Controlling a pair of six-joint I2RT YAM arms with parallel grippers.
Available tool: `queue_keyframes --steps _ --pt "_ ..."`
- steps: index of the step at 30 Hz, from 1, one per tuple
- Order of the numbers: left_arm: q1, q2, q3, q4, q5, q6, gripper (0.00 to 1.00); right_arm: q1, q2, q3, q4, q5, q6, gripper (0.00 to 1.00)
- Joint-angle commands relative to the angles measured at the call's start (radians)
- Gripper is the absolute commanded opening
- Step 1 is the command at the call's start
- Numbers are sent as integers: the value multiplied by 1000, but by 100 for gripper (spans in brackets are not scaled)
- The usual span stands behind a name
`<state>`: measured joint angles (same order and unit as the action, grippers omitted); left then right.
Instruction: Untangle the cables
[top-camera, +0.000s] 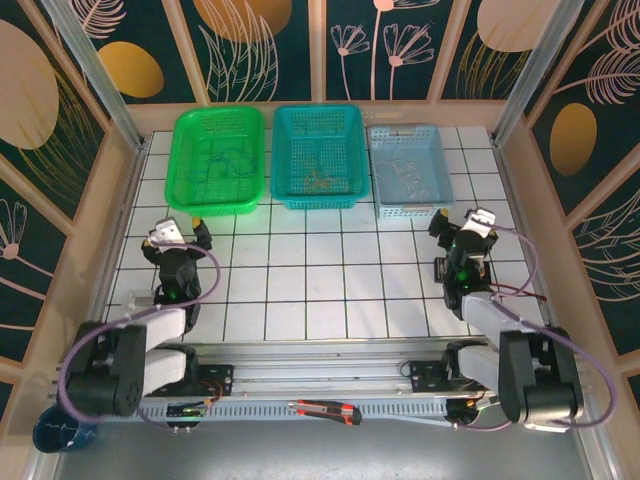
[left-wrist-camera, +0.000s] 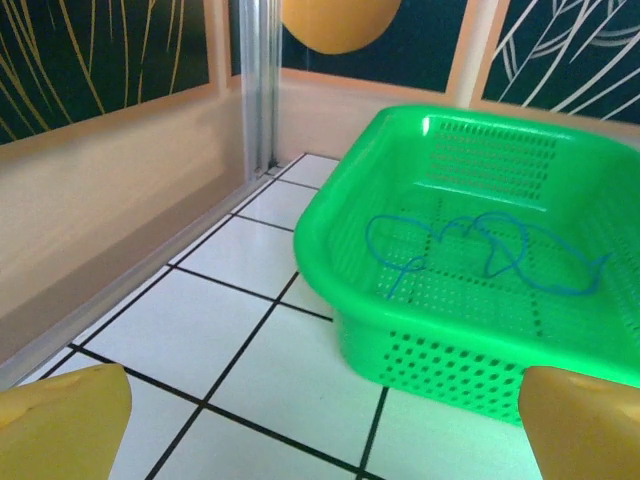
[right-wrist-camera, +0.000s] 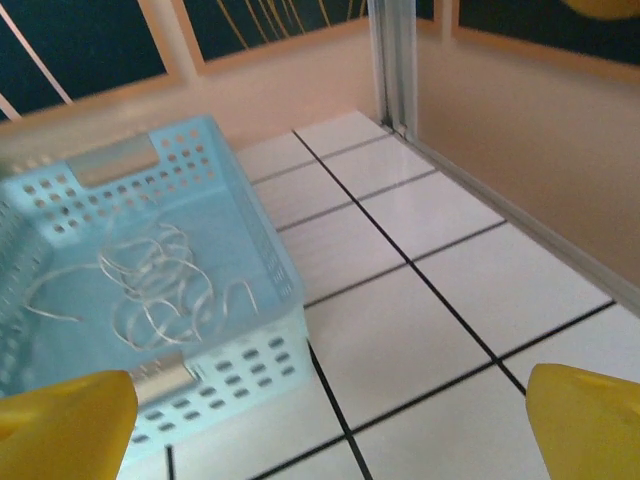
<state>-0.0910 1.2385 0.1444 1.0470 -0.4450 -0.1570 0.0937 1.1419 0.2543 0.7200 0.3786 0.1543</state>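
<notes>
Three baskets stand in a row at the far side of the white tiled bench (top-camera: 320, 290). A thin blue cable (left-wrist-camera: 480, 250) lies looped on the floor of the green basket (top-camera: 218, 160) on the left. Small tan cables (top-camera: 318, 180) sit clumped in the middle teal basket (top-camera: 345, 120). Pale cables (right-wrist-camera: 150, 285) curl inside the light blue basket (top-camera: 380, 170) on the right. The left gripper (top-camera: 180, 222) and the right gripper (top-camera: 462, 222) hover near the baskets, both released, jaws spread wide and grasping nothing.
</notes>
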Motion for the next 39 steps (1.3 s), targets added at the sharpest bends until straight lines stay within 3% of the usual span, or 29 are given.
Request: queue_keyframes --steps 1,7,9,12,15,19,22,23,25,27,39 --pt "13 120 -11 290 4 56 99 9 92 -40 237 46 -39 99" --pt "31 302 20 409 166 92 99 17 240 -37 432 -38 -148 99" --pt "35 280 37 331 206 99 99 17 268 -34 476 -68 -186 99" --pt "40 281 43 321 312 133 99 -1 375 -94 720 -90 -204 99" --pt "59 280 30 342 384 134 99 -26 362 -110 714 -136 -174 99" --pt "65 280 3 393 367 125 99 -55 452 -159 894 -193 -168 99" --pt "65 285 18 377 219 67 99 -64 437 -133 817 -251 -173 99" --pt "66 285 40 334 217 63 99 -65 433 -100 757 -267 -173 99" --pt "68 290 100 221 313 96 99 -112 425 -38 618 -344 -138 99" --pt "103 290 93 237 392 78 99 -135 425 -41 623 -382 -123 99" --pt "102 285 80 255 368 74 99 -115 426 -40 623 -345 -135 99"
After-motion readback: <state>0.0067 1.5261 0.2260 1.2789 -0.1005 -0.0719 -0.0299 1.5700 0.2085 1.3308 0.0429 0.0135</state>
